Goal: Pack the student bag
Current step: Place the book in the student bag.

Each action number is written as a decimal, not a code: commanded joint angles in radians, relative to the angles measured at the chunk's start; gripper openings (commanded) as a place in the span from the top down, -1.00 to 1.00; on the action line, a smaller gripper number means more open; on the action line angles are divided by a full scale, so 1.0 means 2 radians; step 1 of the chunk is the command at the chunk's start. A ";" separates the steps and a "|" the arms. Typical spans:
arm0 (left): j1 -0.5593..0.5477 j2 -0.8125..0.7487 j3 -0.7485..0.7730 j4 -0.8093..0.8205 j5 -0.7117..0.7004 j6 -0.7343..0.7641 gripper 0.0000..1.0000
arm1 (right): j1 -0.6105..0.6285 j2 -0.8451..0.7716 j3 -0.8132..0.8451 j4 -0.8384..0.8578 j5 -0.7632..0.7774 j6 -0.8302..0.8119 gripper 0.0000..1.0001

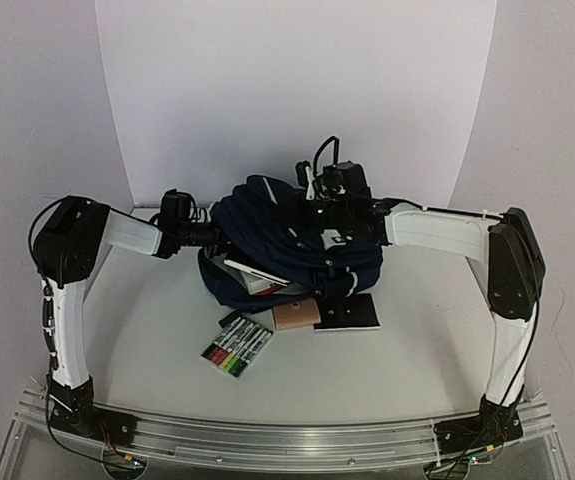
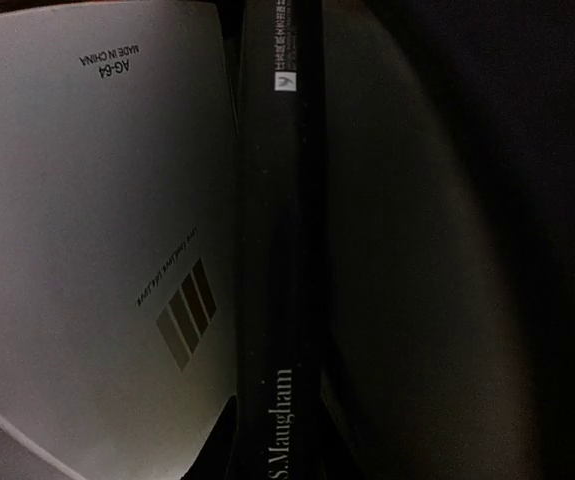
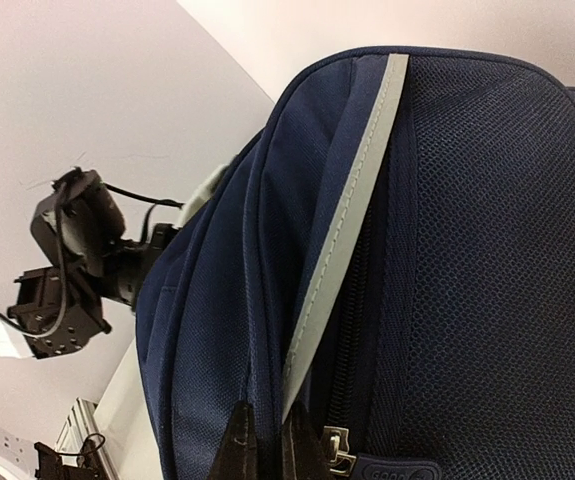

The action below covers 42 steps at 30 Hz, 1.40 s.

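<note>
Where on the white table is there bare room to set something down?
Bare: white table left of the flat pack of coloured markers, and right of the black notebook. Crowded: directly before the navy-blue fabric student bag, with a brown cardboard piece too.

Robotics lab bench, set up for recording

A left arm (image 1: 65, 310) and a right arm (image 1: 512, 330) are bolted to an aluminium rail (image 1: 287, 437) at a white table (image 1: 427, 350), with a plain backdrop (image 1: 297, 90) behind.
</note>
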 commanded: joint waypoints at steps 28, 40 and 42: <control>0.001 -0.203 -0.019 -0.321 -0.240 0.245 -0.64 | 0.008 -0.071 -0.043 0.077 0.034 -0.027 0.96; 0.017 -0.137 0.008 -0.392 -0.273 0.247 -0.76 | 0.008 -0.101 -0.079 0.026 0.081 -0.040 -0.39; 0.020 -0.120 0.015 -0.390 -0.268 0.244 -0.76 | 0.007 -0.116 -0.093 0.005 0.127 -0.030 -0.66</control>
